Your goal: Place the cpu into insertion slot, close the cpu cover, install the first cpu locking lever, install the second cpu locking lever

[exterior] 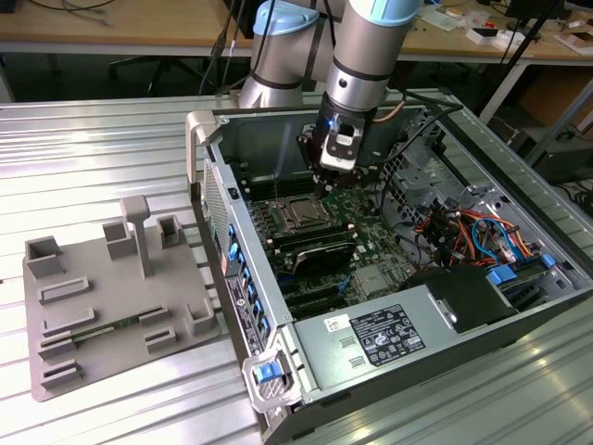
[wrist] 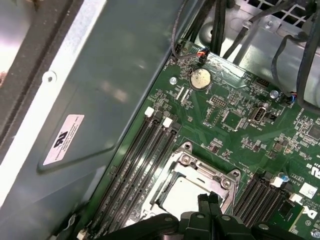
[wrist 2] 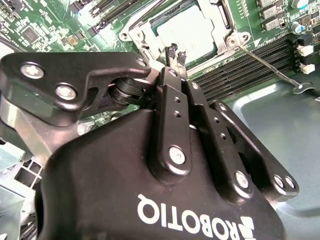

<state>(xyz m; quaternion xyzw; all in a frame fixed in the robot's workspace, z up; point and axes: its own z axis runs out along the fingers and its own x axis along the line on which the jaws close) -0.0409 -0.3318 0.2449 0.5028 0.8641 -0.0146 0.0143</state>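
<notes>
Tool (wrist 2: 175, 53), jaws together, above cpu (wrist 2: 192, 31) in insertion slot (wrist 2: 165, 19); cpu cover (wrist 2: 220, 20) down.

The cover (wrist: 202, 167) is lying over the cpu (wrist: 182, 194). The gripper (wrist: 210, 200), jaws together, is hovering at their edge.

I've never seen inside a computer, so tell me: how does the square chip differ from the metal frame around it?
The cpu is a solid, plain plate; the cpu cover is a frame with a window cut through. The cpu is smaller and sits inside that window; the cpu cover surrounds it. Both are square, silvery metal, lying flat on the green board.
</notes>
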